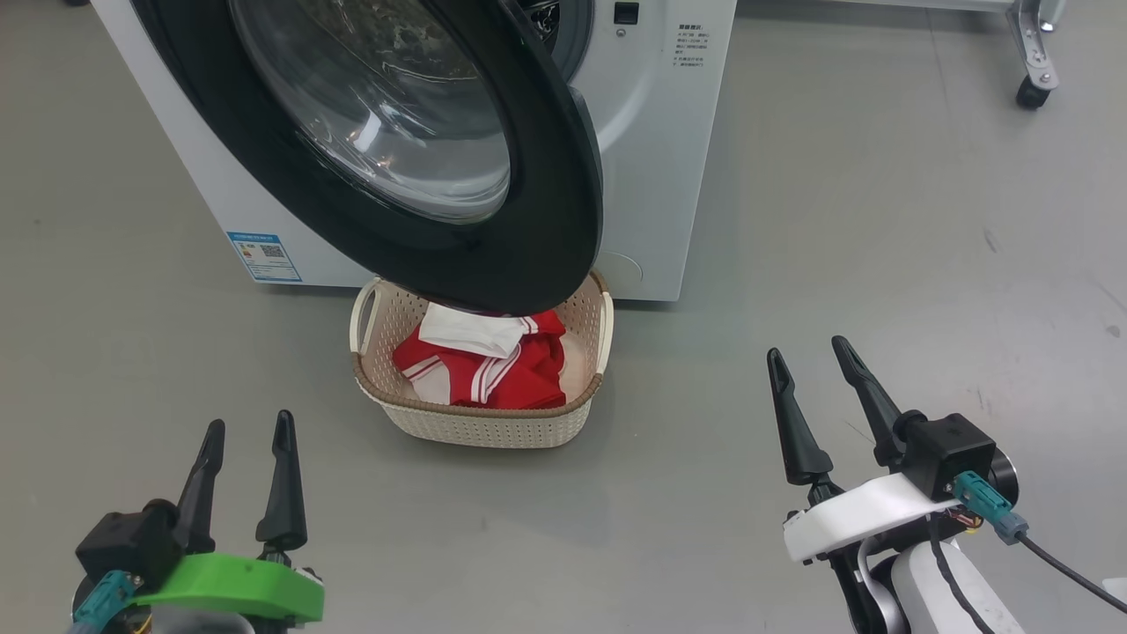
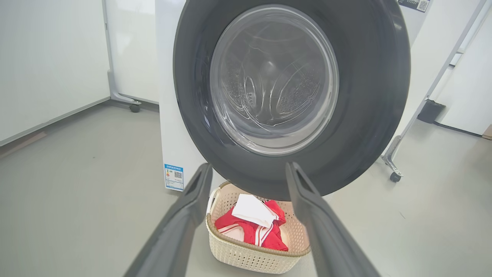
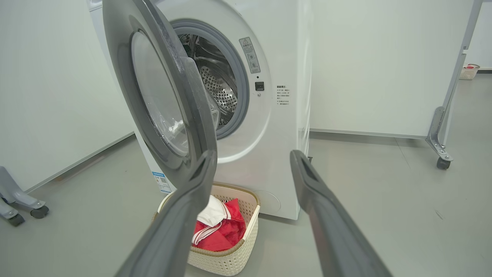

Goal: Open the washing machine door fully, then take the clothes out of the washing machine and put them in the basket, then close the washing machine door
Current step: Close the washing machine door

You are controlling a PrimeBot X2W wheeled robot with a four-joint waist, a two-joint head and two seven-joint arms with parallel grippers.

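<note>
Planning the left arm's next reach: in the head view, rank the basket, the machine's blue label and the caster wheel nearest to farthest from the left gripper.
1. The basket, just ahead-right of the left gripper.
2. The blue label, straight ahead, low on the washing machine.
3. The caster wheel, far upper right.
</note>
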